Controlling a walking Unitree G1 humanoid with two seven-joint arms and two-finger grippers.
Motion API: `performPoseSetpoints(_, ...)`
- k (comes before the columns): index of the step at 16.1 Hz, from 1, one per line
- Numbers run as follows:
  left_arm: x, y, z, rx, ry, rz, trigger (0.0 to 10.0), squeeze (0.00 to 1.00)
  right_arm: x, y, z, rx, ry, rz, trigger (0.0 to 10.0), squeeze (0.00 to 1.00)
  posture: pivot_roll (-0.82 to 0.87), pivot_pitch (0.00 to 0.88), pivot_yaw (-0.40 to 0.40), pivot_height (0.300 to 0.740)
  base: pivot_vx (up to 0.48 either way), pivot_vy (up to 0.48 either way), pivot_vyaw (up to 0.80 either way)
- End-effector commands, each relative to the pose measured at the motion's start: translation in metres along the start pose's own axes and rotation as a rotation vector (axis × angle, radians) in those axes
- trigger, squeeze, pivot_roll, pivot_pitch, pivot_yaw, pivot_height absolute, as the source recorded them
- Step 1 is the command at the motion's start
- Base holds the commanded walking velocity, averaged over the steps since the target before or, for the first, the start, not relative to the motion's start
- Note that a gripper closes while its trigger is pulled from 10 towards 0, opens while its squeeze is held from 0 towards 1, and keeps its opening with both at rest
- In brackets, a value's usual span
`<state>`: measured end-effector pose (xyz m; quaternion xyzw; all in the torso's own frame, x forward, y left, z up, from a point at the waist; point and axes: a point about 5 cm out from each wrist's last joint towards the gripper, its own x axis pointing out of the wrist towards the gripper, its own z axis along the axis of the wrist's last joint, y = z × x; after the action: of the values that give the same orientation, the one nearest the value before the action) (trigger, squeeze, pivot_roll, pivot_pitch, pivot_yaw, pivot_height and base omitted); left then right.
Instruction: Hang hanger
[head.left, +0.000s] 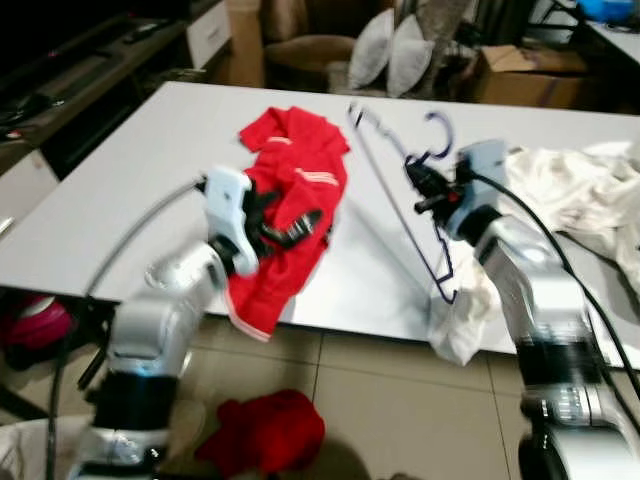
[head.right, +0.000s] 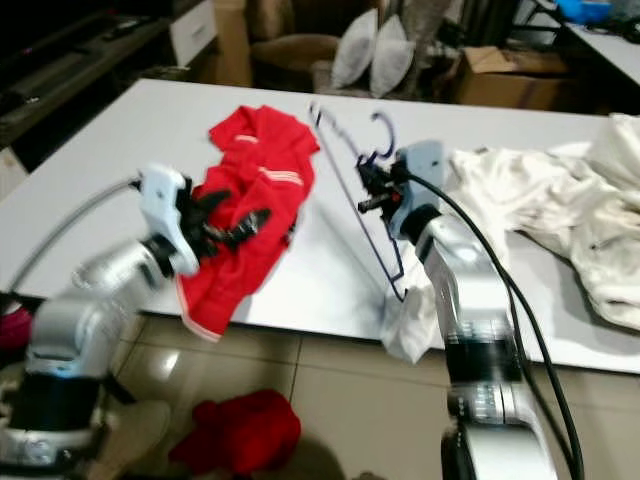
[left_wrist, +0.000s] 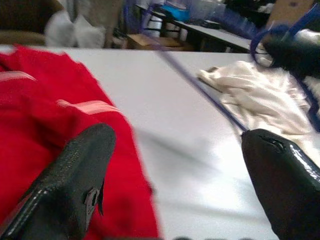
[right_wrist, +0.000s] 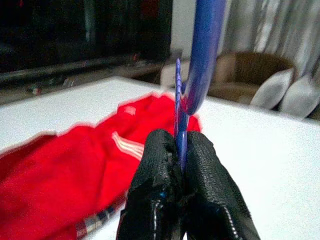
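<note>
We see the hanger, a thin blue wire one with a curled hook at its top, held up tilted above the white table between the red shirt and the white clothes. The right gripper has its two black fingers pressed together on the wire just below the hook. Blur softens the wire, but we can follow its lower corner where it meets a white cloth hanging off the table edge. The left gripper hovers over the red shirt with its fingers spread wide apart, holding nothing. Another red garment lies on the tiled floor. A cardboard box stands behind the table; its contents are out of sight.
</note>
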<state>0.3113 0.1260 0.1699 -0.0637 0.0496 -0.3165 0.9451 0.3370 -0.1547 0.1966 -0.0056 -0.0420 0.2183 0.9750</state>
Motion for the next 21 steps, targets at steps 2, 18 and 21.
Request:
performPoseSetpoints(2,-0.007,-0.003,0.006,-0.004,-0.096,0.071,10.0,0.00,-0.021,0.010,0.023,-0.106,-0.105,-0.176,10.0,0.00,-0.20,0.000,0.043,0.740,0.000,0.000,0.00)
performPoseSetpoints(18,-0.020,0.005,-0.010,0.095,-0.067,0.300,10.0,0.00,-0.087,0.029,-0.010,0.057,-0.010,-0.376,10.0,0.00,-0.20,0.000,0.005,0.740,0.000,-0.353,0.00)
performPoseSetpoints(21,-0.021,0.001,-0.015,0.110,-0.052,0.282,10.0,0.00,-0.086,0.033,-0.015,-0.054,0.016,-0.327,10.0,0.00,-0.20,0.000,0.007,0.740,0.000,-0.375,0.00)
